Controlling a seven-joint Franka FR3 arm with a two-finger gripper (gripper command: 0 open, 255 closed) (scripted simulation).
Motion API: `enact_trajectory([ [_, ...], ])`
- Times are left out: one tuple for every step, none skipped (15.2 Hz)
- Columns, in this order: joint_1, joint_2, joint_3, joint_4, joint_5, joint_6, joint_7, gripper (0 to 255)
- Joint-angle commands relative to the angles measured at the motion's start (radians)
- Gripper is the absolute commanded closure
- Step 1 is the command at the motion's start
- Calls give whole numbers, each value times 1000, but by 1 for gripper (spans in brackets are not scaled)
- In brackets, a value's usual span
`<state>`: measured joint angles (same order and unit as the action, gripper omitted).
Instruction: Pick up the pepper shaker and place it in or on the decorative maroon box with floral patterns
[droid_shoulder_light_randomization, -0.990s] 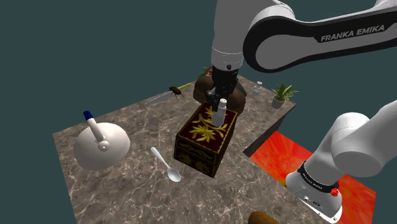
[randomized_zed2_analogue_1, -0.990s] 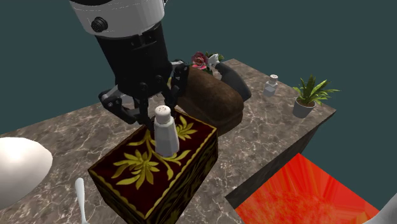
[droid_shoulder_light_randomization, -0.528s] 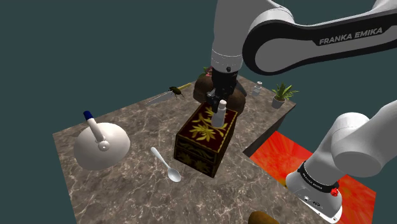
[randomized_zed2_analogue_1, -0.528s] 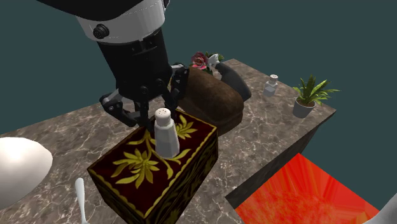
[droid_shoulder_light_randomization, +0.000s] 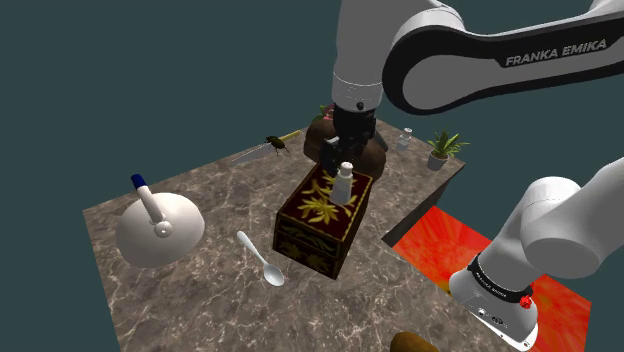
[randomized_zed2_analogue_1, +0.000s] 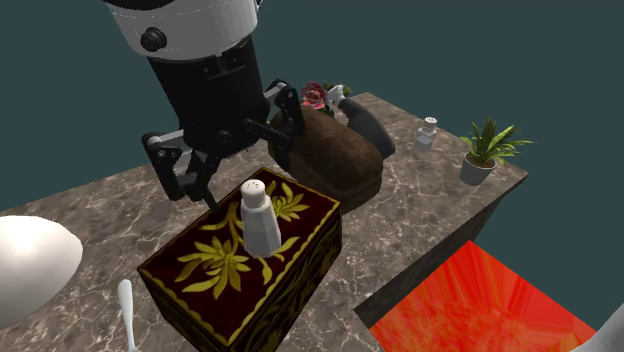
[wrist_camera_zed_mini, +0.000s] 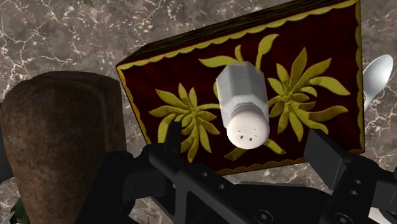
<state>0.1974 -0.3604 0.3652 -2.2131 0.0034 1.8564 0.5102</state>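
Note:
The white pepper shaker (droid_shoulder_light_randomization: 345, 183) (randomized_zed2_analogue_1: 260, 215) (wrist_camera_zed_mini: 243, 105) stands upright on the lid of the maroon box with yellow floral patterns (droid_shoulder_light_randomization: 318, 228) (randomized_zed2_analogue_1: 225, 275) (wrist_camera_zed_mini: 191, 83), near the lid's middle. My black gripper (droid_shoulder_light_randomization: 348, 155) (randomized_zed2_analogue_1: 236, 178) (wrist_camera_zed_mini: 245, 159) hangs just above the shaker, open. Its fingers stand apart on either side of the shaker's cap and do not touch it. The box sits in the middle of the marble table (droid_shoulder_light_randomization: 200, 290).
A brown rounded object (randomized_zed2_analogue_1: 340, 155) lies right behind the box, with a pink flower (randomized_zed2_analogue_1: 314, 95) beyond it. A white dome with a blue-tipped stick (droid_shoulder_light_randomization: 160, 230) and a white spoon (droid_shoulder_light_randomization: 262, 260) lie toward the shoulder view's left. A second small shaker (randomized_zed2_analogue_1: 427, 133) and potted plant (randomized_zed2_analogue_1: 485, 150) stand near the table's corner, above red floor (randomized_zed2_analogue_1: 480, 300).
The fingers have spread apart and let go of the shaker, which has settled slightly lower onto the box lid. The hand has stayed above it.

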Motion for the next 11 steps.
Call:
enact_trajectory([
  [0, -2, -1, 51, 0, -53, -2, 0],
  [0, -2, -2, 84, 0, -87, -2, 0],
  [0, -1, -1, 112, 0, -113, -2, 0],
  [0, -1, -1, 112, 0, -113, -2, 0],
  [0, -1, -1, 111, 0, -113, -2, 0],
  [0, -1, -1, 112, 0, -113, -2, 0],
  [0, -1, -1, 112, 0, -113, -2, 0],
  [0, -1, -1, 112, 0, -113, -2, 0],
  [0, -1, -1, 112, 0, -113, -2, 0],
  [0, -1, -1, 112, 0, -113, -2, 0],
  [-1, -1, -1, 111, 0, -113, -2, 0],
])
